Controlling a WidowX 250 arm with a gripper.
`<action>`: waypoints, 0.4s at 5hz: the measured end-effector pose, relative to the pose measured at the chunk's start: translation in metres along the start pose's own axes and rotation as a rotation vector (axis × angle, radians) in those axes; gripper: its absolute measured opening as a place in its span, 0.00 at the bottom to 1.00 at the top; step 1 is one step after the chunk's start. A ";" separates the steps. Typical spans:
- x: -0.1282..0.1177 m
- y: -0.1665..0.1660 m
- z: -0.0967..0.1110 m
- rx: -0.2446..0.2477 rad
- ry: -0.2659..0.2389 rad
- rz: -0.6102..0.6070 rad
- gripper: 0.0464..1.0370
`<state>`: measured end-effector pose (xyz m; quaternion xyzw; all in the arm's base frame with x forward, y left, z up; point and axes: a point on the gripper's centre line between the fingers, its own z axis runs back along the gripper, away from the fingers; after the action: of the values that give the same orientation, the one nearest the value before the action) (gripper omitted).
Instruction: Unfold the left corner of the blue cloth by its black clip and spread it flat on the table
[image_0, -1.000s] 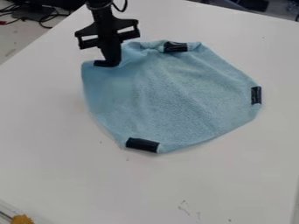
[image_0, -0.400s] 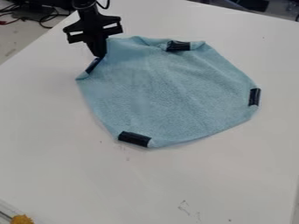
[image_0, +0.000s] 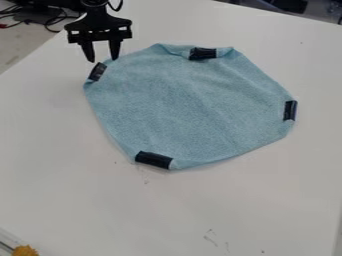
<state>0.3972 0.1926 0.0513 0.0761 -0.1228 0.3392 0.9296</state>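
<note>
The black gripper (image_0: 102, 58) is at the upper left, its two fingers spread apart and nothing between them. Just below its fingertips is the upper-left corner of a light blue cloth (image_0: 190, 105), where a black tape patch (image_0: 97, 71) sits. The cloth lies spread on the white table. Other black patches mark its top edge (image_0: 203, 53), its right corner (image_0: 290, 110) and its lower-left corner (image_0: 153, 159). A fold runs along the top edge near the top patch.
The white table (image_0: 220, 207) surrounds the cloth, with its left edge slanting past the gripper. A yellow-orange object (image_0: 25, 250) lies in the bottom left corner beside a pale rim. Dark cables (image_0: 47, 19) lie beyond the table at the upper left.
The gripper has moved up and left, and its fingers have parted, letting go of the cloth's upper-left corner. That corner has shifted left and up, and the lower-left patch slightly up and left.
</note>
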 end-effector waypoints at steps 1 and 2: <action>0.008 0.004 0.001 0.033 -0.055 -0.006 0.96; 0.010 0.005 0.001 0.024 -0.063 -0.043 0.97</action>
<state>0.4017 0.2024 0.0553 0.1004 -0.1465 0.3180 0.9313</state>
